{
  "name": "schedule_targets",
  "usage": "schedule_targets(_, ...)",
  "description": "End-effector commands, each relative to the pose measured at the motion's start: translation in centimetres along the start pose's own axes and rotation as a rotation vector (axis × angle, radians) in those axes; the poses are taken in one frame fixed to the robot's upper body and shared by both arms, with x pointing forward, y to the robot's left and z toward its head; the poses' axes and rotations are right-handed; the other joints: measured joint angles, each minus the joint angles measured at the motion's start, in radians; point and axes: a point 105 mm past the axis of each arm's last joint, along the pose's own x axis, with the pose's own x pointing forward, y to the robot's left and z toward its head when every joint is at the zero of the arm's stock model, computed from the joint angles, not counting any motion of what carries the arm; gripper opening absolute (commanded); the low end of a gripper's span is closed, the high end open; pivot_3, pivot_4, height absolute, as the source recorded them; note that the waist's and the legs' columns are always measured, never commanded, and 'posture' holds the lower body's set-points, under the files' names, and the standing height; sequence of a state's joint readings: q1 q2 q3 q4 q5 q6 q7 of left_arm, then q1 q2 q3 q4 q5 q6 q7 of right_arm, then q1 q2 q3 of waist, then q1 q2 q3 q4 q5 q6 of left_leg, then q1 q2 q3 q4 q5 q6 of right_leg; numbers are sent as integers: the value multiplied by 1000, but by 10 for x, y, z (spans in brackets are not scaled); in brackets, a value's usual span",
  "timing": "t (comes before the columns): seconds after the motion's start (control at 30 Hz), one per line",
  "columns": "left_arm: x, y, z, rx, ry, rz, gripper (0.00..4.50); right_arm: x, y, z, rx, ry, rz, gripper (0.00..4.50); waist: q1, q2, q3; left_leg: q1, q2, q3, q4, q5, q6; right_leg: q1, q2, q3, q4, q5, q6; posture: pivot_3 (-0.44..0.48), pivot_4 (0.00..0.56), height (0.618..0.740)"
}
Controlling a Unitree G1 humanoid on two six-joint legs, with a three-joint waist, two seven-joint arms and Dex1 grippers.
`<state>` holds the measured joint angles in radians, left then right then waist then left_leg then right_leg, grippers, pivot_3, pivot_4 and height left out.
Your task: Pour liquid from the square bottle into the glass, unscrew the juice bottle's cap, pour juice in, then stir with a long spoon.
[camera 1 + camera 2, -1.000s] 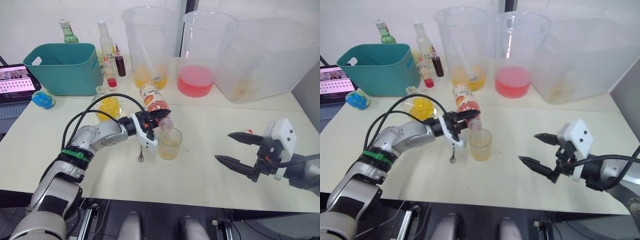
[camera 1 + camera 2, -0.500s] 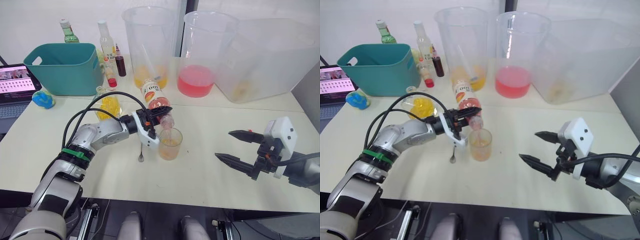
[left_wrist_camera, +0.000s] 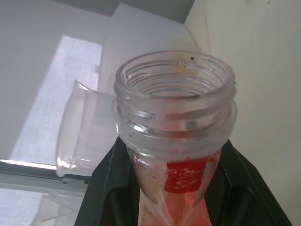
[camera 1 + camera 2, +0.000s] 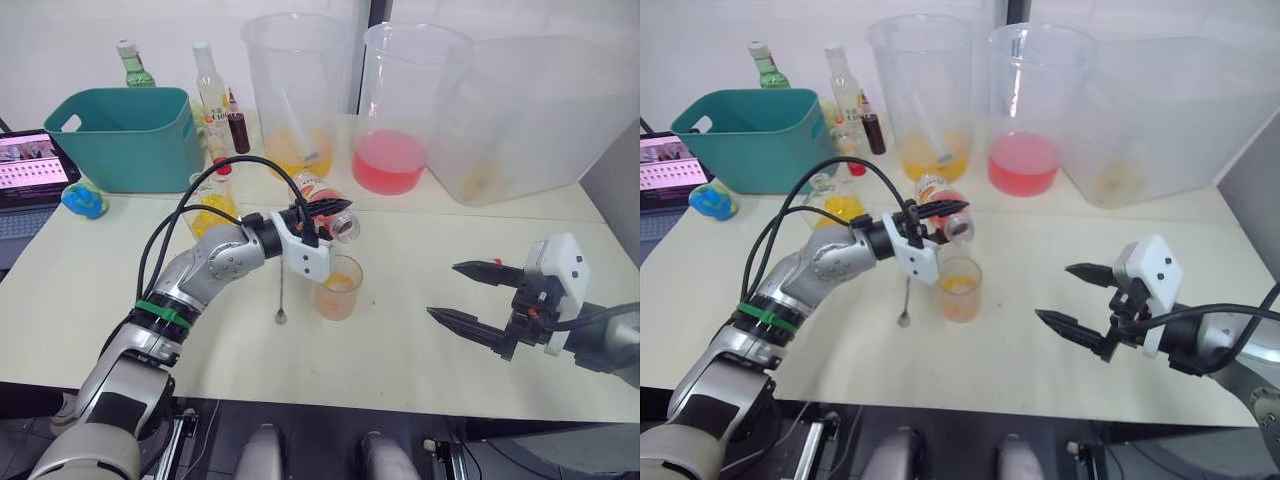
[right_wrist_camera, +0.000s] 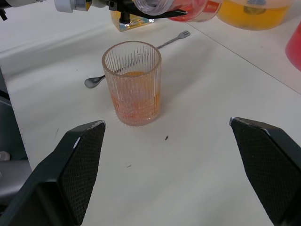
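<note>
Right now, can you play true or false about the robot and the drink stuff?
1. The left hand holds the juice bottle. True.
2. The juice bottle has its cap on. False: its mouth is open.
3. The glass is empty. False: it holds orange liquid.
4. The right hand is open and holds nothing. True.
5. The spoon stands in the glass. False: it lies on the table beside it.
</note>
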<state>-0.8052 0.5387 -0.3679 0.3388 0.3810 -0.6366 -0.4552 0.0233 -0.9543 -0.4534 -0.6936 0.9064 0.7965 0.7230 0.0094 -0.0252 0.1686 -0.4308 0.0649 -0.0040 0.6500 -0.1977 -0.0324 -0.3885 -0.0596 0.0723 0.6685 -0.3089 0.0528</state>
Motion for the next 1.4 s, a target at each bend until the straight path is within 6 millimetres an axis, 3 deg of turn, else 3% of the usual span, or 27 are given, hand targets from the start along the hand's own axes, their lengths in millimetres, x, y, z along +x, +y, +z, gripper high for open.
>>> schedule_targets(0.03, -7, 24, 6, -121, -19, 49, 1266, 0, 0, 10, -39, -31, 18, 4479, 0, 0, 0, 0, 0, 0, 0, 0, 0, 0, 0, 0, 0, 0, 0, 0, 150, 728)
schedule_targets(0.17, -13, 29, 3, -308, 0, 62, 1266, 1, 2, 14, -27, -58, 56, 4479, 0, 0, 0, 0, 0, 0, 1, 0, 0, 0, 0, 0, 1, 0, 0, 0, 150, 728)
schedule_targets(0.4, -34, 69, -17, -660, 46, 227, 1266, 5, 3, 21, -2, -110, 117, 4479, 0, 0, 0, 0, 0, -1, 4, 0, 0, 0, 0, 0, 3, 0, 0, 0, 150, 728)
schedule_targets(0.5, -44, 85, -14, -827, 11, 264, 1266, 8, 2, 24, 3, -120, 142, 4479, -1, 0, 0, -1, 0, -1, 5, 0, 0, 0, 0, 0, 4, 0, 0, 0, 150, 728)
schedule_targets(0.6, -56, 90, -8, -870, 7, 249, 1266, 10, 2, 25, 6, -120, 164, 4479, -2, 0, 0, -1, 0, -2, 7, -1, 1, 0, 1, 0, 4, 0, 0, 0, 150, 728)
schedule_targets(0.9, -135, 83, 24, -1157, -1, 13, 1266, 18, 11, 40, 44, -204, 345, 4479, -29, 0, 0, 0, 3, -2, 7, -1, 1, 0, 2, 0, 6, -1, -1, 0, 150, 728)
schedule_targets(1.0, -165, 91, 13, -1168, 87, 93, 1266, 19, 13, 46, 40, -222, 425, 4479, -26, 0, 0, 0, 3, -2, 7, -1, 1, 0, 2, -1, 6, -1, -1, 0, 150, 728)
schedule_targets(1.13, -184, 92, 9, -1157, 154, 115, 1266, 22, 13, 49, 36, -223, 460, 4479, -17, -1, 1, 0, 2, -2, 7, -1, 1, 1, 1, -1, 5, -1, -1, 0, 150, 728)
schedule_targets(1.27, -237, 97, -14, -1070, 376, 205, 1266, 32, 8, 52, 23, -226, 508, 4479, -28, -1, 1, 0, 3, -1, 6, -1, 1, -1, 1, -1, 5, -1, -1, 0, 150, 728)
schedule_targets(1.4, -274, 104, -34, -1013, 501, 323, 1266, 39, 6, 53, 15, -225, 527, 4479, -28, -1, 1, 3, 4, -1, -1, -1, 1, -2, 2, -1, 5, -3, -5, 0, 150, 728)
